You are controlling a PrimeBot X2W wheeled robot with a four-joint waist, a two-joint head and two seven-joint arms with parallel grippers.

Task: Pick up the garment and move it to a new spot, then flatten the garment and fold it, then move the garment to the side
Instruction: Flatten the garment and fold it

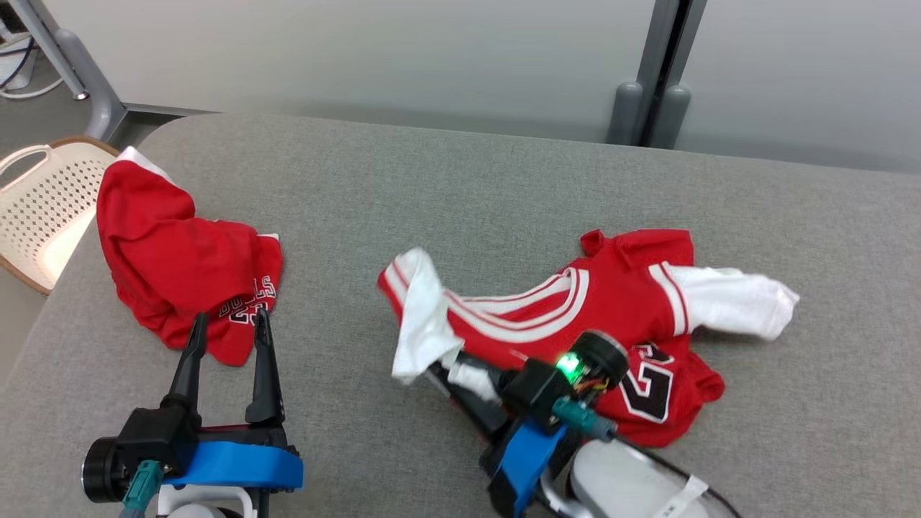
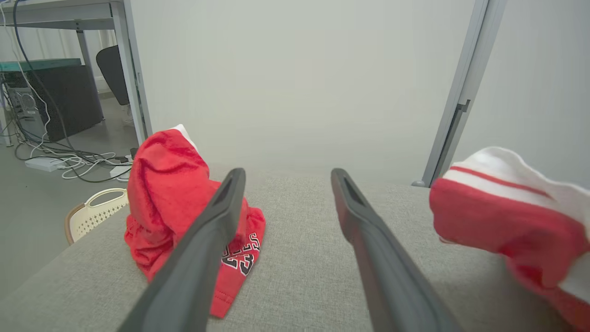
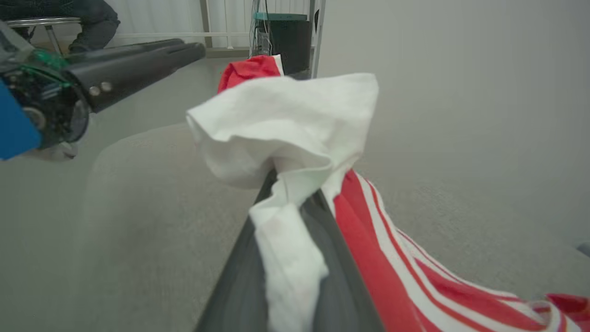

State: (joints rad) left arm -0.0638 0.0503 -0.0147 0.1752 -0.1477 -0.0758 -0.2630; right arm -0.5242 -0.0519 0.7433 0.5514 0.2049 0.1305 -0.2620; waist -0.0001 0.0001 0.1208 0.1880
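Observation:
A red jersey (image 1: 604, 302) with white sleeves and white stripes lies crumpled right of centre on the grey fabric table (image 1: 460, 180). My right gripper (image 1: 440, 370) is shut on its left white sleeve (image 1: 421, 316), which is lifted and bunched over the fingertips. In the right wrist view the white sleeve (image 3: 286, 124) is pinched between the closed fingers (image 3: 239, 286), and the red striped body (image 3: 392, 263) trails down to the right. My left gripper (image 1: 230, 324) stands open with nothing in it, its tips just short of a second red garment (image 1: 180, 273) printed with black lettering.
A cream perforated basket (image 1: 43, 208) sits off the table's left edge. The second red garment (image 2: 170, 203) is heaped near that edge. Grey wall panels and a post (image 1: 651, 93) stand behind the table. Bare grey surface lies between the two garments.

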